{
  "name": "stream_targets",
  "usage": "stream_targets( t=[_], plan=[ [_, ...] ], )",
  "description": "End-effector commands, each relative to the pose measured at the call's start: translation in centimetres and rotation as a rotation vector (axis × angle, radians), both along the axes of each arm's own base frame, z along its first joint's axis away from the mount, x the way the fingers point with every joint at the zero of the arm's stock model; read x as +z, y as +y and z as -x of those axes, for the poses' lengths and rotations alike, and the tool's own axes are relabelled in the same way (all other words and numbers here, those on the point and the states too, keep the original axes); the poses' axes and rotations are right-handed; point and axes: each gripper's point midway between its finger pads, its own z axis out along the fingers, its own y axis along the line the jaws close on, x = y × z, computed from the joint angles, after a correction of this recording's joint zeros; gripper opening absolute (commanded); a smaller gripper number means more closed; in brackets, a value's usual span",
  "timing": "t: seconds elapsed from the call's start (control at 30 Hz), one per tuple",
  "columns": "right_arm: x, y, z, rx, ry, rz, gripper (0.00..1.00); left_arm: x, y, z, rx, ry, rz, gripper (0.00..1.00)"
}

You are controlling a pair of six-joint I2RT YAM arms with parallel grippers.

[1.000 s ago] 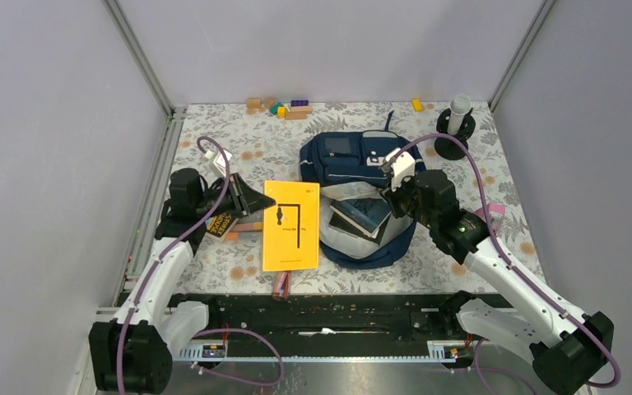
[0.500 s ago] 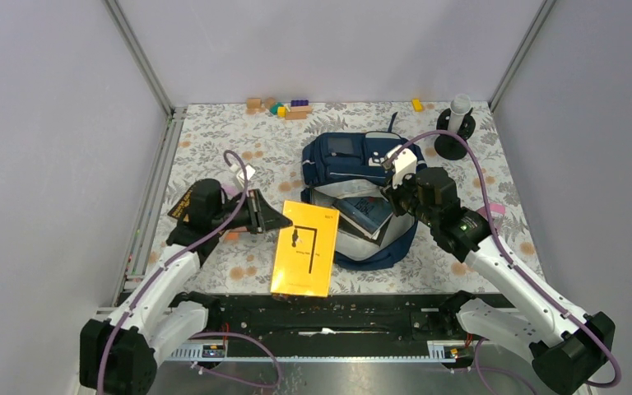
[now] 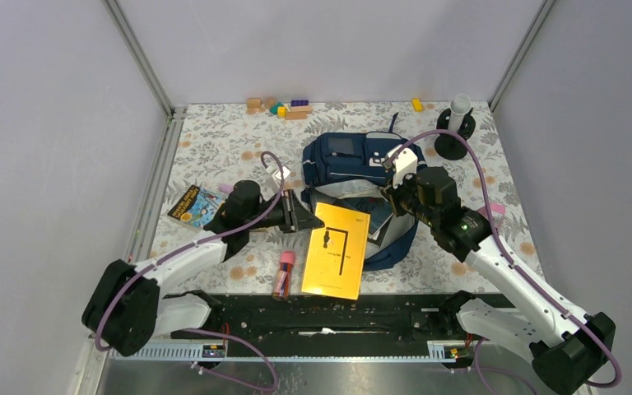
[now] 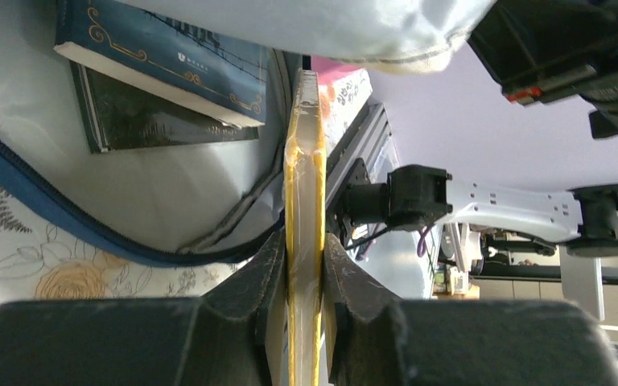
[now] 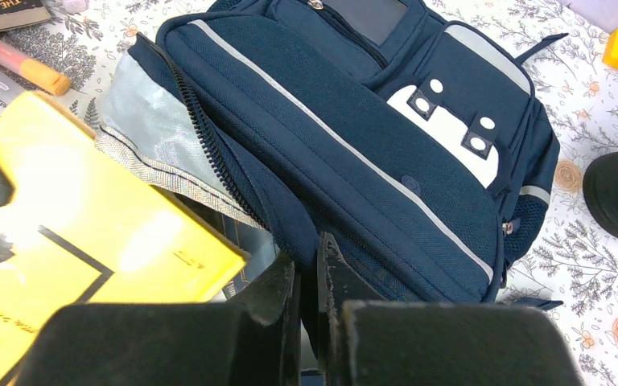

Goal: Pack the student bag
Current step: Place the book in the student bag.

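Observation:
The navy student bag (image 3: 347, 156) lies open in the middle of the table, its mouth facing the near edge, with dark books (image 3: 372, 216) inside. My left gripper (image 3: 298, 216) is shut on a yellow book (image 3: 336, 251) and holds it tilted at the bag's mouth; the left wrist view shows the book (image 4: 304, 161) edge-on between the jaws, pointing into the opening beside the dark books (image 4: 161, 56). My right gripper (image 3: 397, 197) is shut on the bag's upper flap (image 5: 322, 201) and holds it raised; the yellow book (image 5: 72, 233) shows at that view's left.
A comic-style book (image 3: 195, 204) lies at the left. A pink-capped tube (image 3: 282, 274) lies near the front edge. Coloured blocks (image 3: 280, 107) and a yellow block (image 3: 416, 104) sit at the back. A black stand with a white cylinder (image 3: 457, 123) is at back right.
My left gripper has carried the yellow book rightwards from the table to the bag's mouth, uncovering the pink-capped tube and the comic-style book. The right gripper has kept hold of the flap.

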Motion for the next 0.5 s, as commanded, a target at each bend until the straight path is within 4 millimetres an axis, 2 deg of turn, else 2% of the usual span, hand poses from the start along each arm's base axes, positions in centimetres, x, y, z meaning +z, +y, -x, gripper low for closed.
stream_targets(
  t=[0.0, 0.2, 0.47],
  plan=[
    [5.4, 0.0, -1.0, -0.044, -0.117, -0.100, 0.00, 3.6, -2.6, -2.2, 0.044, -0.084, 0.139, 0.00],
    [5.5, 0.2, -0.9, -0.039, -0.114, -0.112, 0.00, 2.0, -4.0, -4.7, 0.120, -0.073, 0.124, 0.00],
    [5.0, 0.2, -0.6, -0.036, -0.098, -0.124, 0.00, 0.0, -4.5, -9.0, 0.265, -0.117, 0.106, 0.00]
  ],
)
